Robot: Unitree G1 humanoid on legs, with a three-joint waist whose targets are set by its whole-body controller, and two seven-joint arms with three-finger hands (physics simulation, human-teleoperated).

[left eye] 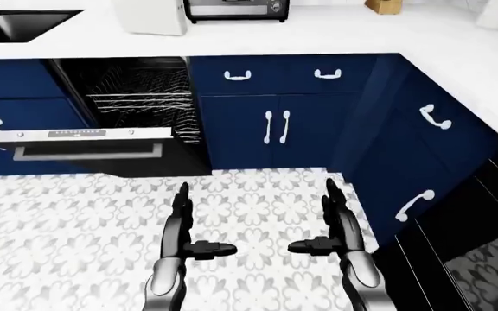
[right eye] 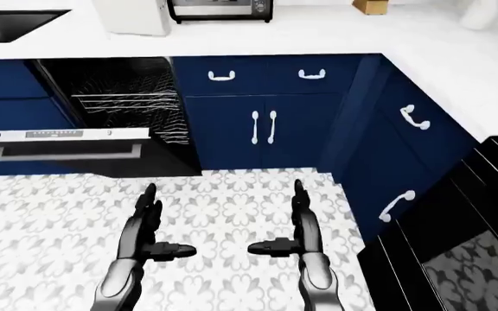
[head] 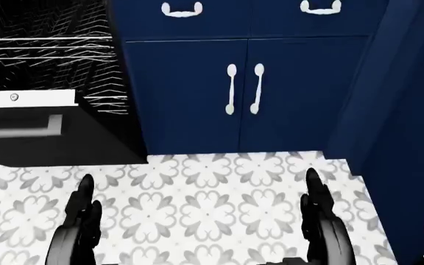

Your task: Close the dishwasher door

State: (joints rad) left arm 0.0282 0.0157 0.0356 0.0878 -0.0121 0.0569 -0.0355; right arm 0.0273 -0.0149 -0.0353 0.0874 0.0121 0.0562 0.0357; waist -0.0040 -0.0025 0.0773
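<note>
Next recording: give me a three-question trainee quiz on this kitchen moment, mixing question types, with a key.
1. True or false: the dishwasher door with the silver control strip hangs open, the wire racks showing.
2. Which hand is touching that door? A) black three-finger left hand B) black three-finger right hand C) neither
3. Fill in: in the left-eye view, the open door lies to the ____ of both hands.

Key: 1 true. 2 C; both hands hang open over the grey-and-white patterned floor tiles. 3 upper left, beside the navy double-door cabinet with white handles.

The sink (left eye: 20,23) runs off the left-eye view's left edge.
</note>
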